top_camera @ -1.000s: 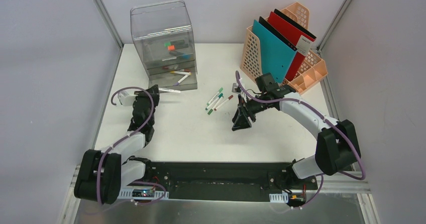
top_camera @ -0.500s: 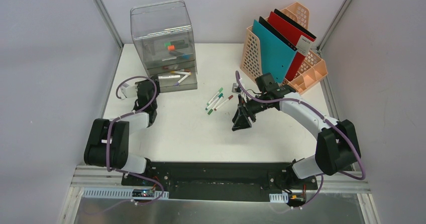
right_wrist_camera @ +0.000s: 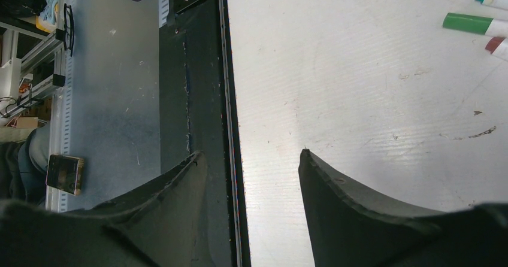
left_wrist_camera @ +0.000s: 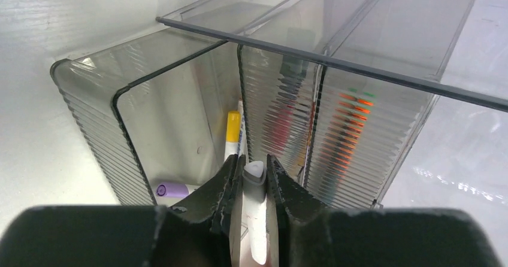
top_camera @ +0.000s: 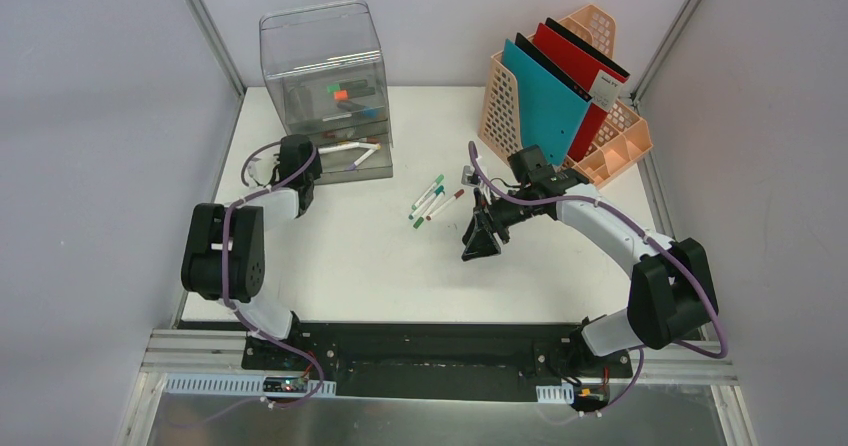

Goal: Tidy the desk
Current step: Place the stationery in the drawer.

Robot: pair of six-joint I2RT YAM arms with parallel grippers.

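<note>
The white desk (top_camera: pixel 380 256) carries a clear plastic drawer unit (top_camera: pixel 325 76) at the back left, its bottom drawer (left_wrist_camera: pixel 180 117) pulled out. My left gripper (left_wrist_camera: pixel 254 166) is shut on a white marker with a grey cap (left_wrist_camera: pixel 256 219), held at the drawer's open end (top_camera: pixel 345 161). Inside lie a yellow-capped marker (left_wrist_camera: pixel 232 129) and a purple-capped one (left_wrist_camera: pixel 171 189). Several loose markers (top_camera: pixel 432 199) lie mid-desk. My right gripper (top_camera: pixel 480 241) hangs open and empty just right of them, its fingers (right_wrist_camera: pixel 347 201) above bare desk; a green marker (right_wrist_camera: pixel 473 23) shows at that view's edge.
A peach file rack (top_camera: pixel 605 146) with a teal folder (top_camera: pixel 545 96) and a red one stands at the back right. Grey walls close in both sides. The black rail (top_camera: pixel 420 351) runs along the near edge.
The left arm has swung toward the back with the marker, from above the desk in front of the drawer unit down to the open drawer. The right arm has not moved.
</note>
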